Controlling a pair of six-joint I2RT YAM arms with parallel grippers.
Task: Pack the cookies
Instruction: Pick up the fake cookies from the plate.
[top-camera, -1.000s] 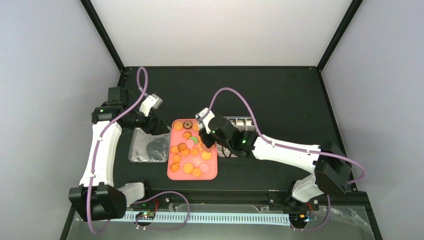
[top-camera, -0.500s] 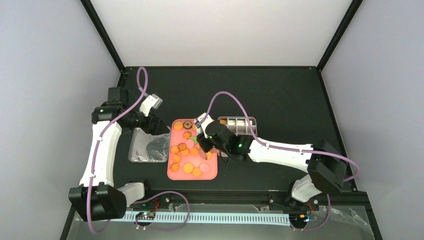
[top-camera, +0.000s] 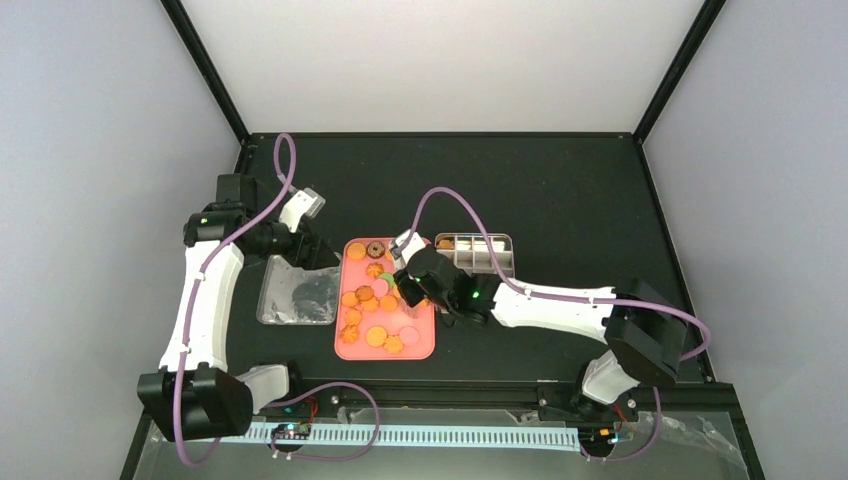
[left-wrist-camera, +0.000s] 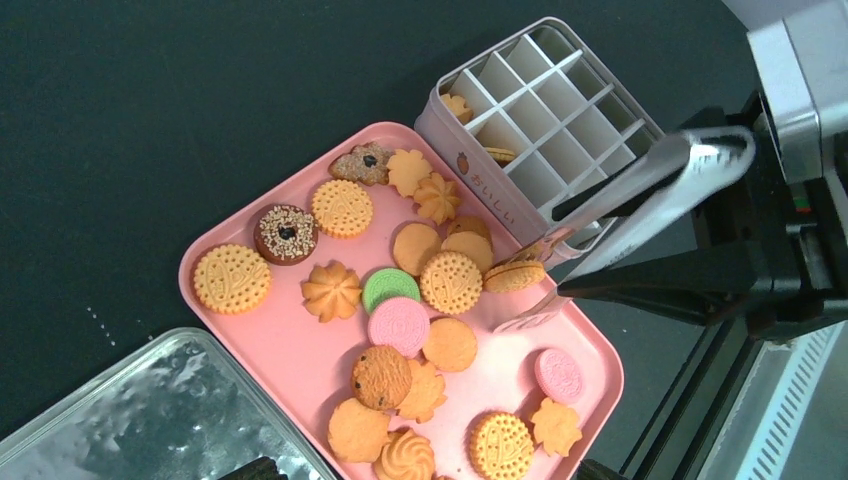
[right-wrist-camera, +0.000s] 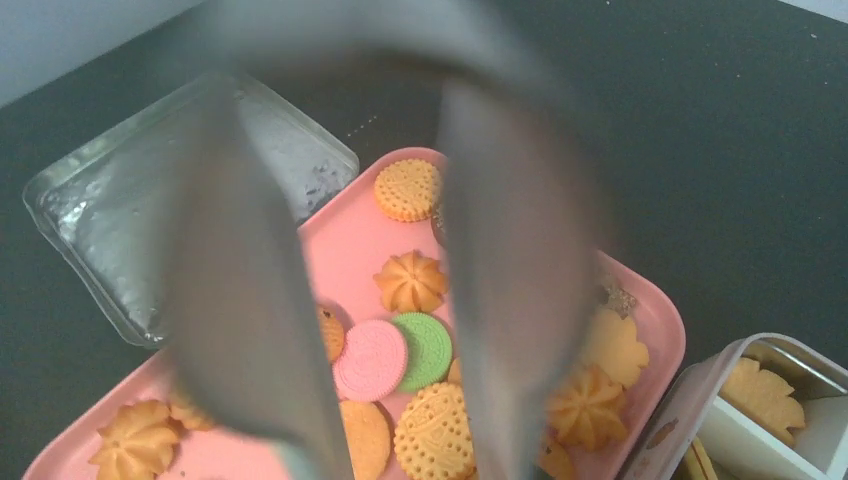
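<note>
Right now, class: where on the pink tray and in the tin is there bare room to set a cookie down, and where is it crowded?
Bare: the tray strip between the ridged round and the chip cookie; the patch between the tongs and the rim-side pink cookie; most tin cells. Crowded: the tray's middle, around the green cookie.

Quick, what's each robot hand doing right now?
The left gripper: cannot tell if open or closed.
The right gripper: closed on the silver tongs.
</note>
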